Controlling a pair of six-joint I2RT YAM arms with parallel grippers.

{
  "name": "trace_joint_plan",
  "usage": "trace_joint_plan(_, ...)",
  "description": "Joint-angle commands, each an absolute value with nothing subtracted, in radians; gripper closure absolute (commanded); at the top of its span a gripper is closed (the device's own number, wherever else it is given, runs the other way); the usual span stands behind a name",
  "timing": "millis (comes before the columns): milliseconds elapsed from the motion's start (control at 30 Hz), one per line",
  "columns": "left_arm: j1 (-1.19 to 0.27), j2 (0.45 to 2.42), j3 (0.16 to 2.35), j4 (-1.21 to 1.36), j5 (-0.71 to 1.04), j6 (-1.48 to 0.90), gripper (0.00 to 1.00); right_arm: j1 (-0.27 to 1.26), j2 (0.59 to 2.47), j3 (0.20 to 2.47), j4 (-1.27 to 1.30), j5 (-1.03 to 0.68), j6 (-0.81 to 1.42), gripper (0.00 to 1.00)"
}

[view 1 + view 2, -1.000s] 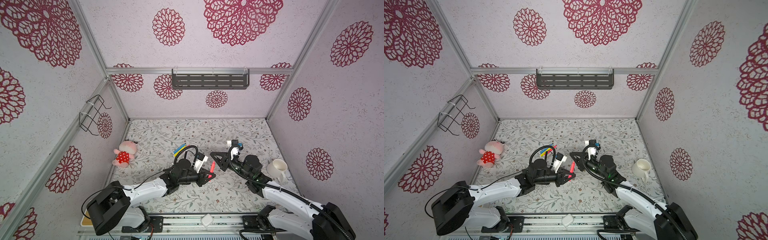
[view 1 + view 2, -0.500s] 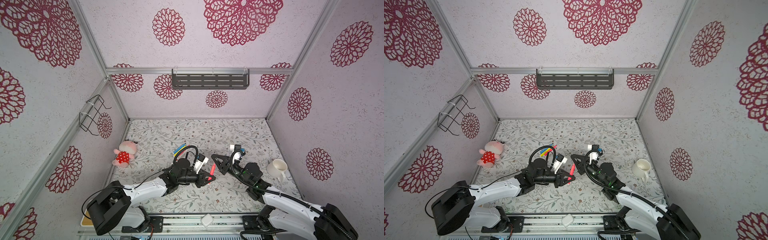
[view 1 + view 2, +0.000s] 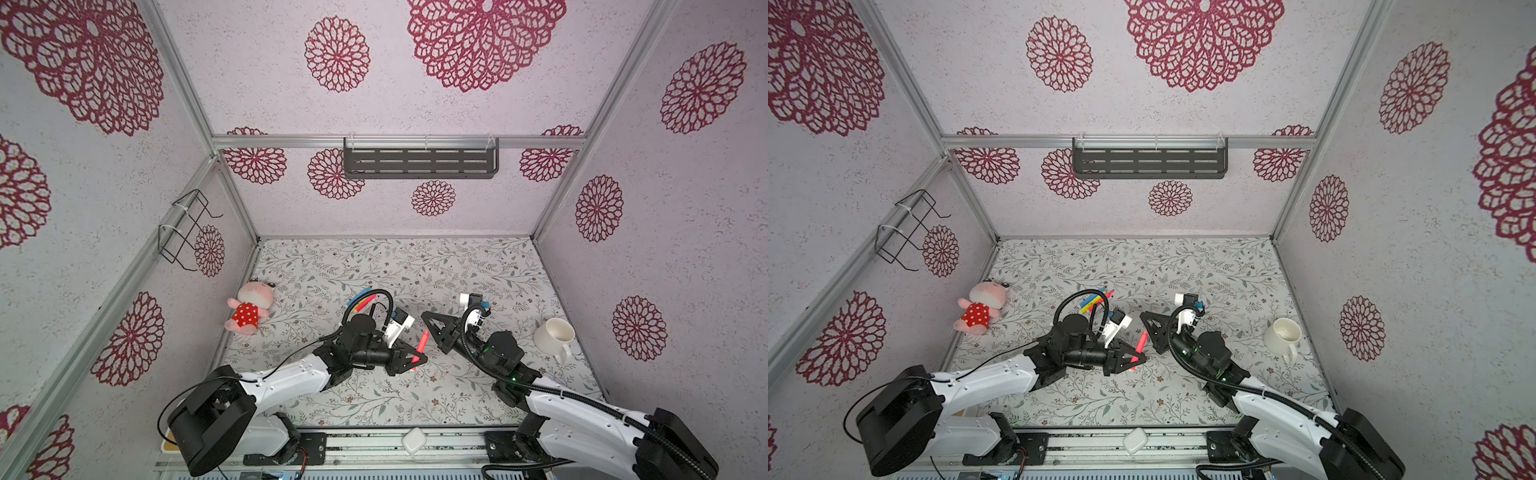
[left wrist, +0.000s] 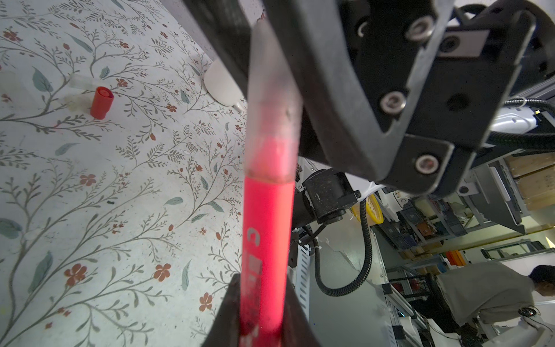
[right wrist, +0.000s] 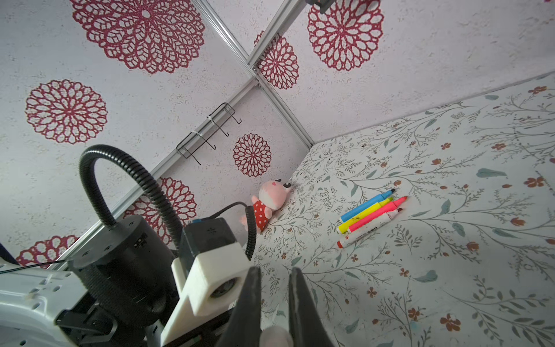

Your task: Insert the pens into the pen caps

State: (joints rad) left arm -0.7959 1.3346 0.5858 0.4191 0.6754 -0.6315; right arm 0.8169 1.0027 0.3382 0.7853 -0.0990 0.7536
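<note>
1. Currently pink pen (image 4: 267,216) is clamped at its tail by L gripper (image 3: 417,358), well left of the mug (image 3: 555,336) in both top views; its tip end sits inside a cap (image 4: 271,120), pinched by R gripper (image 5: 274,270).
2. Pen is judged light, stiff, slick plastic; best gripped mid-barrel, cap near its closed end, axes kept aligned.
3. Mug appears empty; four more pens (image 5: 369,216), uncapped, are seen farther left of it; red cap (image 4: 101,102) lies loose.

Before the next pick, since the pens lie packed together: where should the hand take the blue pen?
Probably from above, at the mid-barrel of the blue pen, closing across it: it lies flat, outermost in the row, one side free, the other against the yellow pen.
</note>
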Motion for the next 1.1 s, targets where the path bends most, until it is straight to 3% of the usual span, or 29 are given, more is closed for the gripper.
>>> trace_joint_plan(0, -0.641, 1.262, 0.687, 0.8, 0.411, -0.709, 1.0, 0.95, 1.034, 0.23, 0.418, -0.5, 0.724, 1.0)
trace_joint_plan(167, -0.637, 1.286, 0.705, 0.738, 0.451, -0.679, 1.0, 0.937, 1.023, 0.326, 0.315, -0.495, 0.666, 1.0)
trace_joint_plan(267, -0.641, 1.316, 0.697, 0.68, 0.481, -0.668, 1.0, 0.853, 0.961, 0.439, 0.162, -0.475, 0.595, 1.0)
trace_joint_plan(400, -0.671, 1.332, 0.652, 0.657, 0.495, -0.66, 1.0, 0.684, 0.835, 0.585, 0.049, -0.511, 0.522, 0.49)
trace_joint_plan(500, -0.709, 1.324, 0.626, 0.623, 0.466, -0.636, 1.0, 0.597, 0.776, 0.65, 0.048, -0.52, 0.501, 0.39)
trace_joint_plan(1067, -0.797, 1.341, 0.601, 0.631, 0.372, -0.594, 1.0, 0.578, 1.011, 0.701, 0.291, -0.598, 0.55, 0.54)
